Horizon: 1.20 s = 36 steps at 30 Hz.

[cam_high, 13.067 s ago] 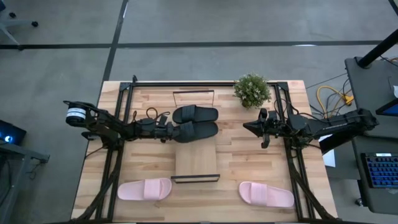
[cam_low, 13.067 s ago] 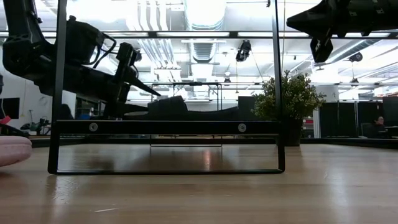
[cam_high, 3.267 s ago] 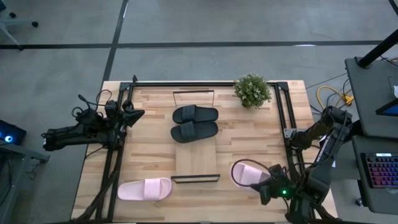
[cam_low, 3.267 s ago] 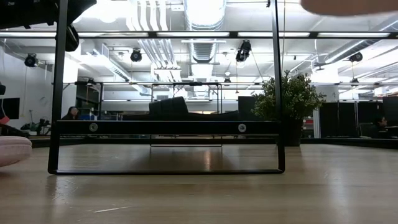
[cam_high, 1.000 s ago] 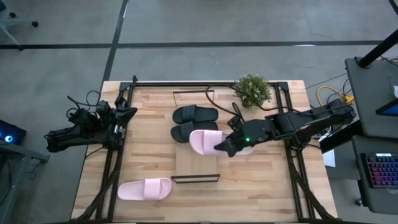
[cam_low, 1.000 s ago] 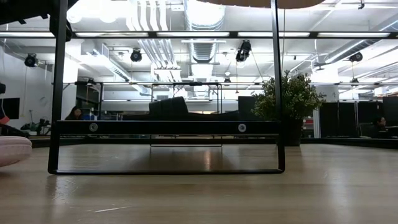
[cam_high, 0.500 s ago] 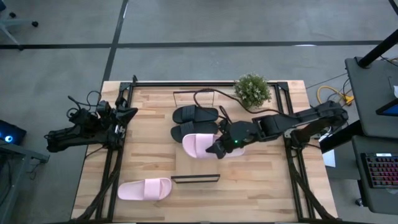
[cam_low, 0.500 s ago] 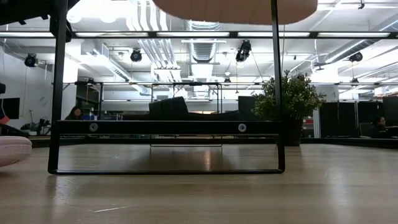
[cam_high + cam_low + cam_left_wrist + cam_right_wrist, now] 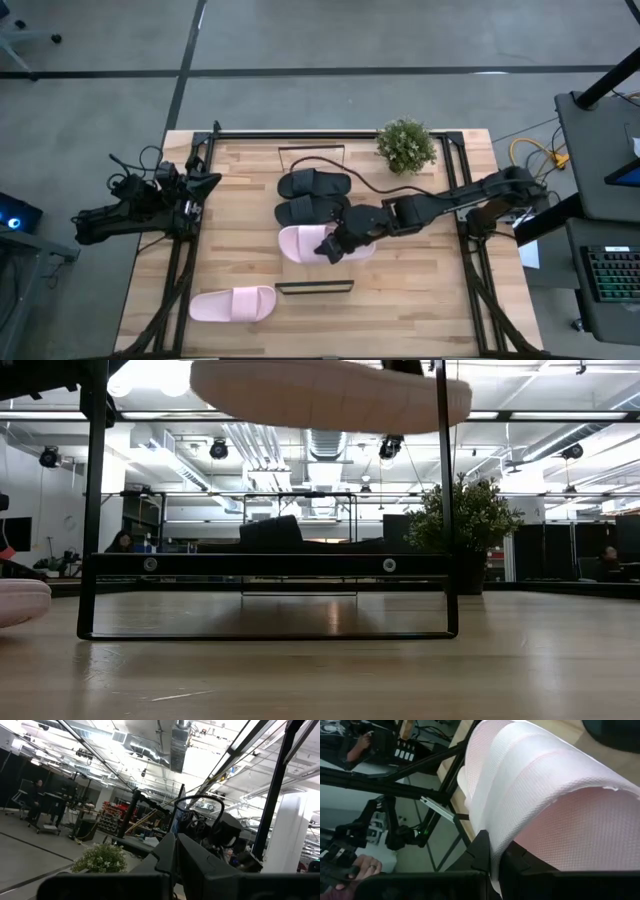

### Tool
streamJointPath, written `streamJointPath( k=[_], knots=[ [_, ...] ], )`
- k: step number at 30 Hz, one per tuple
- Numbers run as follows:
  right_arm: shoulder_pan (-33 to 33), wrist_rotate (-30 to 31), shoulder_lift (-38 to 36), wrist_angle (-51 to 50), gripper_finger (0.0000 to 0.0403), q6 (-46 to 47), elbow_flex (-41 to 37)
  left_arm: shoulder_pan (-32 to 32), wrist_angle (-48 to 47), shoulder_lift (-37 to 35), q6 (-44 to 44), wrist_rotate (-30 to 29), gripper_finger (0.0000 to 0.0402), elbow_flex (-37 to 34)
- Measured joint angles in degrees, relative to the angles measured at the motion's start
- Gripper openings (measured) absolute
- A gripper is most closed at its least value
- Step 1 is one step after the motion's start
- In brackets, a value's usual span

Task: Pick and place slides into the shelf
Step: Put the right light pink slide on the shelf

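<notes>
Pink slide (image 9: 305, 243) clamped in right fingers (image 9: 330, 250), above shelf (image 9: 315, 262)

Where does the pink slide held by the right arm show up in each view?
High view: the pink slide sits mid-table over the shelf, next to the black slides, with the right gripper on it.
Low view: top edge, seen from below.
Left wrist view: not in it.
Right wrist view: fills the centre and right.
Shared landmark: the potted plant.

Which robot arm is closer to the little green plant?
The right. The right gripper holds a pink slide over the shelf, not far from the plant. The left gripper waits at the table's left edge, farther away.
</notes>
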Motion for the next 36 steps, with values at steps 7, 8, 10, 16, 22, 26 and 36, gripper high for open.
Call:
streamJointPath(
  k=[7, 8, 10, 16, 22, 26, 36],
  knots=[
    [0.0, -0.6, 3.6, 1.9, 0.0008, 1.4, 0.0, 0.0, 0.0, 0.0, 0.0, 0.0, 0.0004, 0.0],
    [0.0, -0.6, 3.9, 2.3, 0.0008, 1.5, 0.0, 0.0, 0.0, 0.0, 0.1, 0.0, 0.0004, 0.0],
    [0.0, -0.6, 4.3, 3.5, 0.0008, 2.2, 0.0, 0.0, 0.2, 0.0, 0.1, 0.0, 0.0004, 0.0],
    [-0.1, -0.2, 4.2, 4.0, 0.0008, 6.5, 0.0, 0.0, 0.1, 0.0, 0.1, 0.0, 0.0004, 0.0],
    [-0.1, -0.6, 4.0, 4.0, 0.0008, 10.2, 0.0, 0.0, 0.1, 0.0, 0.1, 0.0, 0.0004, 0.0],
    [-0.1, -2.2, 4.2, 3.7, 0.0008, 11.4, -0.4, 0.0, 0.1, 0.0, 0.1, 0.0, 0.0004, 0.0],
    [-0.1, -2.1, 4.3, 3.9, 0.0008, 13.1, -2.8, 0.0, 0.1, 0.0, 1.5, -0.2, 0.0004, 0.0]
  ],
)
